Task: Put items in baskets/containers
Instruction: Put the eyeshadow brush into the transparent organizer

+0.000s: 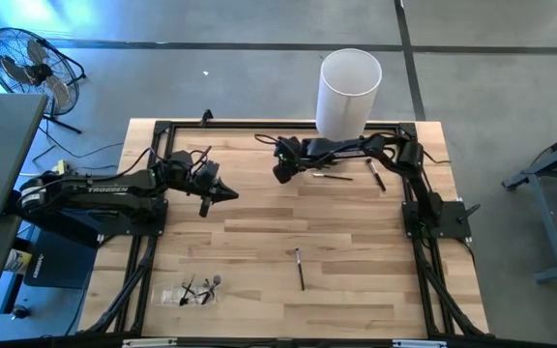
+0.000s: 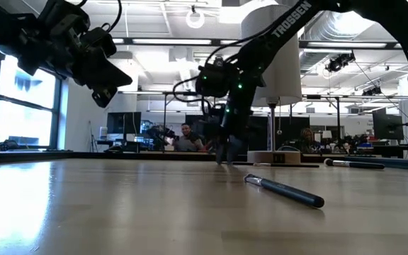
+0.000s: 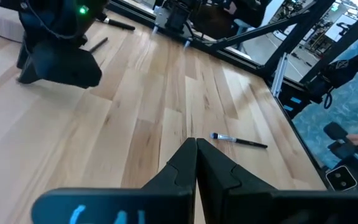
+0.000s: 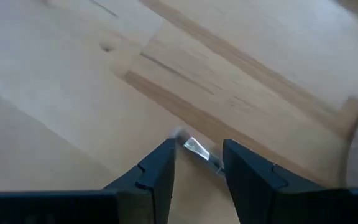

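Wooden table sits on a grey concrete floor, black frame rails along its edges; low view shows an open office behind with people seated at desks; floor fan stands off the table's far left corner.

White cylinder stands at the table's far edge, right of centre; everything below is placed relative to it.

Right arm reaches in from the right rail, passing in front of the cylinder; right gripper is low over the wood just left of the cylinder's base, fingers spread apart, nothing clamped; wrist view shows a brush tip lying on the table between the fingers, apart from both pads.

Left arm lies well left of the cylinder; left gripper hangs above the table, fingers pressed together, empty.

Clear plastic tray sits far from the cylinder, near the front left corner, a few brushes inside.

Loose brushes: one on the front half of the table, roughly in line with the cylinder; two more lie just in front of the cylinder near the right arm.
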You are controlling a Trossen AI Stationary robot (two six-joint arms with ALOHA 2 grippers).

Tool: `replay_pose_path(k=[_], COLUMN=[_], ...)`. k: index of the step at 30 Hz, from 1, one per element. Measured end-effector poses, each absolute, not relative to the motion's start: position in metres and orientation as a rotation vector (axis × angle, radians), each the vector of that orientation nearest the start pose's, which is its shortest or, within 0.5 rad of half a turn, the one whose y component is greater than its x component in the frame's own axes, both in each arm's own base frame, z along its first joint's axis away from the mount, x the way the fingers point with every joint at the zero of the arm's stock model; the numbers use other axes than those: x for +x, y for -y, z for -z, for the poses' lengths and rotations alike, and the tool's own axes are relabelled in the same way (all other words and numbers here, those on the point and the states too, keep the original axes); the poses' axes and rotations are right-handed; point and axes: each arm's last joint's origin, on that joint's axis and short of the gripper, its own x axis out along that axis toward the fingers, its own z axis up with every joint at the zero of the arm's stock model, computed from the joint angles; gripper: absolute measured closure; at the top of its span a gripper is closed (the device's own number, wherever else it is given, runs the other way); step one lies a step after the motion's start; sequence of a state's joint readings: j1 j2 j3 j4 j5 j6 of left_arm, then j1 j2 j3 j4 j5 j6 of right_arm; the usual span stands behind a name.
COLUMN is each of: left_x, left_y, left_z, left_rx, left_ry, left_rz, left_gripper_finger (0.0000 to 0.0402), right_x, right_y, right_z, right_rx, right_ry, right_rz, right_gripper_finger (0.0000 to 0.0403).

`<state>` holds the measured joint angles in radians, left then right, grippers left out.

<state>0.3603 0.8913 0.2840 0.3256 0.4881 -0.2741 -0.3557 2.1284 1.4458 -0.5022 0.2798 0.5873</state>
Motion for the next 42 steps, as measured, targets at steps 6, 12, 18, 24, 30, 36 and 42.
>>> replay_pose_path(k=[6, 12, 18, 24, 30, 36, 42], left_x=[0.172, 0.173, 0.173, 0.173, 0.173, 0.173, 0.173], left_y=[-0.050, -0.051, -0.051, -0.051, -0.051, -0.051, -0.050], left_z=[-0.192, -0.193, -0.193, -0.194, -0.194, -0.193, -0.193], left_rx=[-0.388, -0.405, -0.426, -0.436, -0.453, -0.455, -0.456], left_ry=[-0.273, -0.271, -0.264, -0.264, -0.265, -0.268, -0.271], left_rz=[0.090, 0.081, 0.079, 0.083, 0.081, 0.081, 0.085], left_gripper_finger=[0.0401, 0.0401, 0.0401, 0.0401, 0.0401, 0.0401, 0.0401], right_x=[0.383, 0.386, 0.392, 0.395, 0.396, 0.401, 0.411], right_y=[0.148, 0.123, 0.097, 0.079, 0.075, 0.075, 0.075], right_z=[-0.115, -0.111, -0.110, -0.109, -0.111, -0.118, -0.135], right_rx=[0.643, 0.689, 0.724, 0.717, 0.727, 0.708, 0.627], right_ry=[-1.052, -1.059, -1.026, -1.023, -1.027, -1.052, -1.096], right_rz=[0.843, 0.855, 0.904, 0.897, 0.876, 0.836, 0.797], right_gripper_finger=[0.0272, 0.0275, 0.0299, 0.0344, 0.0386, 0.0385, 0.0329])
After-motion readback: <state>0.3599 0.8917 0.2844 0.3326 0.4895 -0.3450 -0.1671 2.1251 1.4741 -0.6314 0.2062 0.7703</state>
